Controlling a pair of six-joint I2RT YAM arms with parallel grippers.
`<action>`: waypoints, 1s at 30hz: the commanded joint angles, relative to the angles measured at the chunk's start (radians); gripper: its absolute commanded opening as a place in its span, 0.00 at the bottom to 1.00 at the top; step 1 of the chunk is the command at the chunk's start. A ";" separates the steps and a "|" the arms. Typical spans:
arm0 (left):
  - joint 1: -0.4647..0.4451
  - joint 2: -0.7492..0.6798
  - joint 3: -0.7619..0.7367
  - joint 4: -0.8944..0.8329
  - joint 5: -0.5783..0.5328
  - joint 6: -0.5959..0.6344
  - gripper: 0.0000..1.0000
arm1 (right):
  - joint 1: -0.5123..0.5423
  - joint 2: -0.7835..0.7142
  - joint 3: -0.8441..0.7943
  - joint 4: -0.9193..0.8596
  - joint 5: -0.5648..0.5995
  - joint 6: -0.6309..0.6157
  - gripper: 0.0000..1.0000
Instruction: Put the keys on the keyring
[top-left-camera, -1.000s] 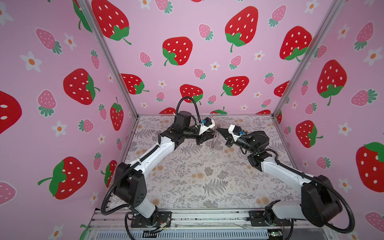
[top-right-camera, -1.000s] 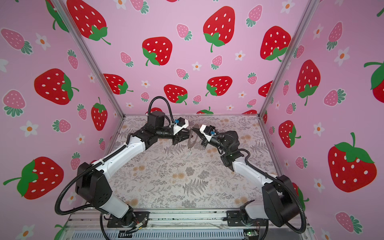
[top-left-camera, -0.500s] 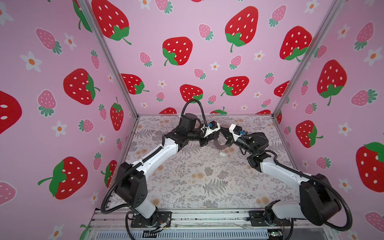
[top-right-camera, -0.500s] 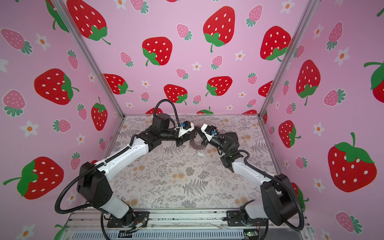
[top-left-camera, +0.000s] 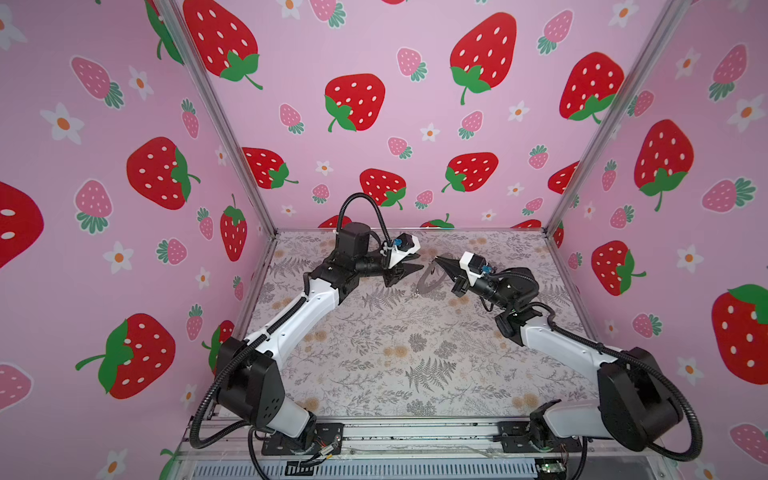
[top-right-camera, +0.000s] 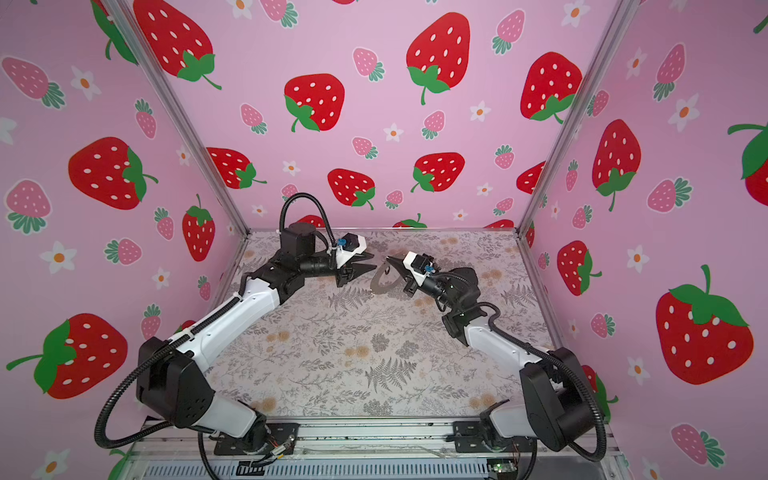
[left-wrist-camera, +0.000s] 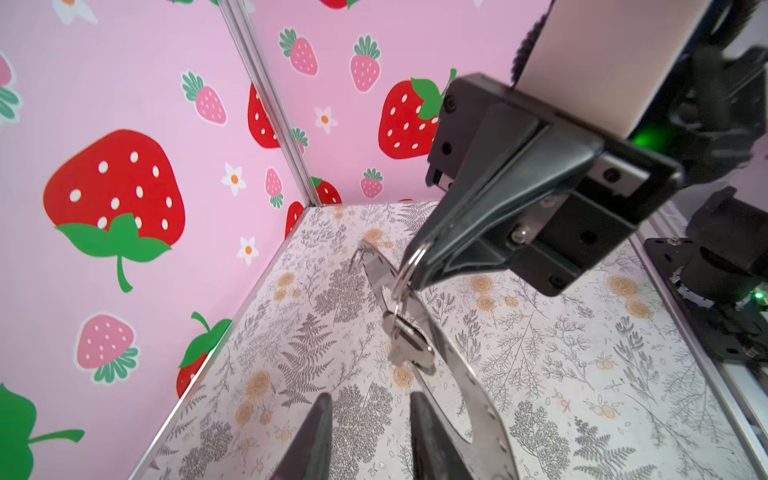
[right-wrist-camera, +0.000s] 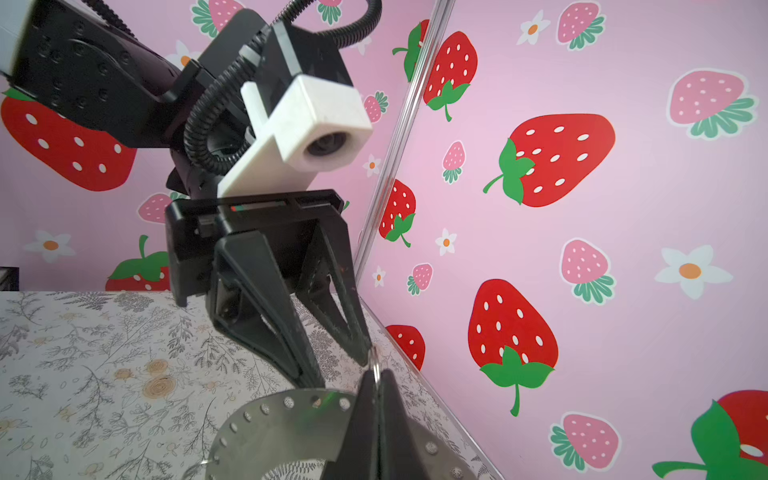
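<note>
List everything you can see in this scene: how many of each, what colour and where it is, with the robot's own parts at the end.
keyring: one, silvery flat ring with small holes along its rim, hanging above the table from the right gripper
wire loop: one, silver, pinched in the right jaws, carrying the keyring
key: one, grey metal, dangling against the keyring
table: one, pale cover with grey ferns and tan flowers
walls: three, pink with red strawberries
arms: two, white and black, reaching toward the middle
left gripper: one, black, jaws apart and empty, facing the keyring
right gripper: one, black, jaws shut
</note>
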 joint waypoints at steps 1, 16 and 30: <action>0.020 -0.010 0.019 0.076 0.128 -0.042 0.33 | -0.007 -0.002 -0.003 0.084 -0.055 0.029 0.00; 0.017 0.043 0.079 0.071 0.280 -0.073 0.33 | -0.008 0.013 0.016 0.091 -0.145 0.050 0.00; -0.013 0.066 0.118 -0.094 0.256 0.052 0.25 | -0.007 0.012 0.025 0.091 -0.147 0.040 0.00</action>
